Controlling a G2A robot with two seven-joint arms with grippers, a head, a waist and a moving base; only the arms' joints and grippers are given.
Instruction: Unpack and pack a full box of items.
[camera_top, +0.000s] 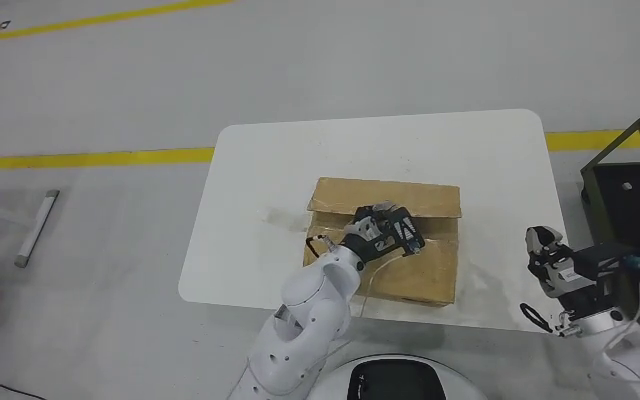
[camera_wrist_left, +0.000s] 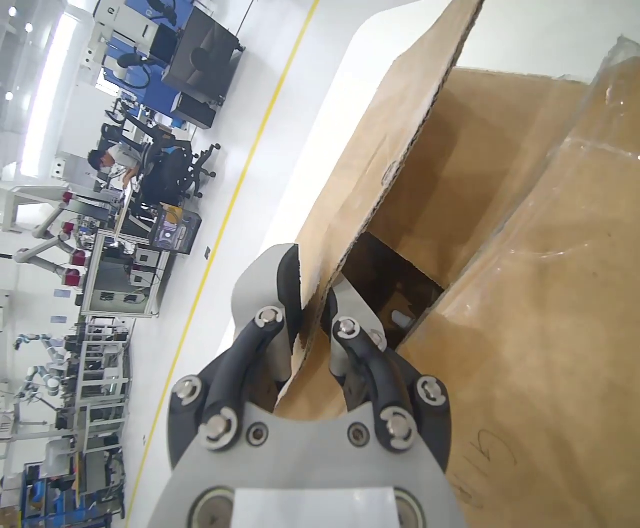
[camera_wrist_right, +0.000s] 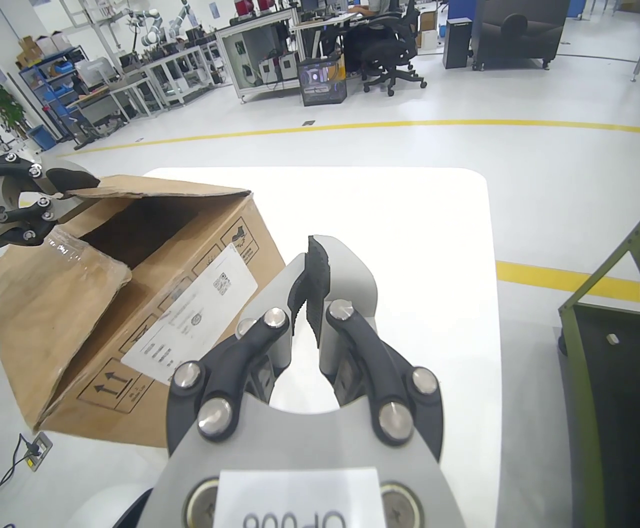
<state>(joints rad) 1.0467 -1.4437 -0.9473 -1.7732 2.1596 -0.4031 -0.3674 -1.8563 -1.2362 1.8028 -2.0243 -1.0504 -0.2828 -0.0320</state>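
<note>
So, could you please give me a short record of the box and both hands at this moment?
box: cardboard, on the white table, partly open
flap: raised, pinched at its edge
left hand: shut on the flap
right hand: shut, holding nothing, over the table beside the box, apart from it
opening: dark, contents too dim to tell

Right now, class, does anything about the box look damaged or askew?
On the cardboard box, the raised flap is ragged and torn where the left gripper pinches it; the other flap, with wrinkled tape, is crumpled.
</note>
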